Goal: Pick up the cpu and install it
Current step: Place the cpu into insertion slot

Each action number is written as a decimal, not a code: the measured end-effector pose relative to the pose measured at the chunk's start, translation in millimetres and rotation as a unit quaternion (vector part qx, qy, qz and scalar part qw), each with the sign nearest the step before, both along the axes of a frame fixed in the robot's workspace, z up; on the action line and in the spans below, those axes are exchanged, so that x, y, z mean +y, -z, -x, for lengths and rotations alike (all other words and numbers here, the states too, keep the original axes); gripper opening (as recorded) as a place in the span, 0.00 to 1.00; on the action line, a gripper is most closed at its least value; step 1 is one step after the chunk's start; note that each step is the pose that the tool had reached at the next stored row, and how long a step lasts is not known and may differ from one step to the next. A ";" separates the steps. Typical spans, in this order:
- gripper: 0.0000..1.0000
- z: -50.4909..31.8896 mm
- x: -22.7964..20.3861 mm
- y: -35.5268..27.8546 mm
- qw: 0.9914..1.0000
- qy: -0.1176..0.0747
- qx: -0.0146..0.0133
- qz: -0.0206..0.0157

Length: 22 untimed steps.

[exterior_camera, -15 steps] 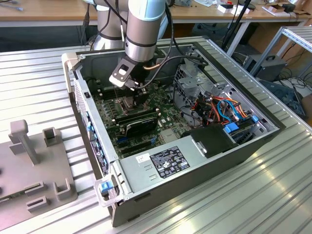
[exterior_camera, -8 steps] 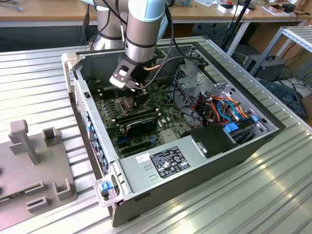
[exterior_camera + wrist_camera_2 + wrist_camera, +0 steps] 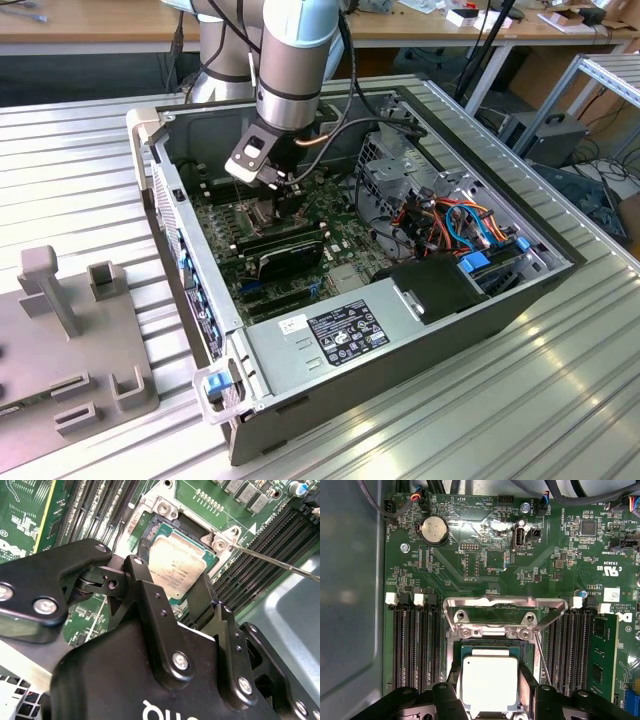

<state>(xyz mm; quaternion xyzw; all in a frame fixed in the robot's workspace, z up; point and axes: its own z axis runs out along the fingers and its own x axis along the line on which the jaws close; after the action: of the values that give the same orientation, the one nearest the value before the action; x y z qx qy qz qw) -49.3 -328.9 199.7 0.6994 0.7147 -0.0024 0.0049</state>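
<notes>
Your small flat square cpu (image 3: 490, 682), with its dull silver-grey metal top, lies level inside the dark square socket with the metal frame (image 3: 492, 631). In both wrist views it looks seated or almost seated, with its green edge lined up against the socket walls.

The black two-fingered gripper (image 3: 491, 677) is clenched on it, one finger pressed to each of two opposite edges, so you are grasping the cpu and have not let go.

By my reading, the pickup and the carry are done and the placement is at its very end. What is left is the release and the locking. The bare silver hinged retention plate (image 3: 505, 607) stands swung open beyond the socket, and the thin steel lever rod (image 3: 543, 655) beside it is not latched down.

Around the socket, black memory slots (image 3: 415, 645) run along both sides on the green motherboard (image 3: 485, 555).

In the exterior view the arm reaches down into the open grey computer case (image 3: 400, 330), working in the upper middle of the frame, toward the exterior view's left.
</notes>
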 end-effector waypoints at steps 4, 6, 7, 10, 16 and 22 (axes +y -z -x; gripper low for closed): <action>0.55 -0.7 0.0 0.4 1.000 0.000 0.000 0.000; 0.55 -1.2 0.0 0.4 1.000 0.000 0.000 0.000; 0.55 -1.2 -0.2 0.4 1.000 0.000 0.000 0.000; 0.55 -1.2 -1.7 0.4 1.000 0.000 0.000 0.000; 0.55 -1.2 -2.6 0.4 1.000 0.000 0.000 0.000; 0.55 -1.1 -2.9 0.8 1.000 0.000 0.000 0.000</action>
<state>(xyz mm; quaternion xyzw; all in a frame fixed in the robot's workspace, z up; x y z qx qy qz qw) -48.2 -331.8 198.9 0.6995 0.7147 -0.0026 0.0050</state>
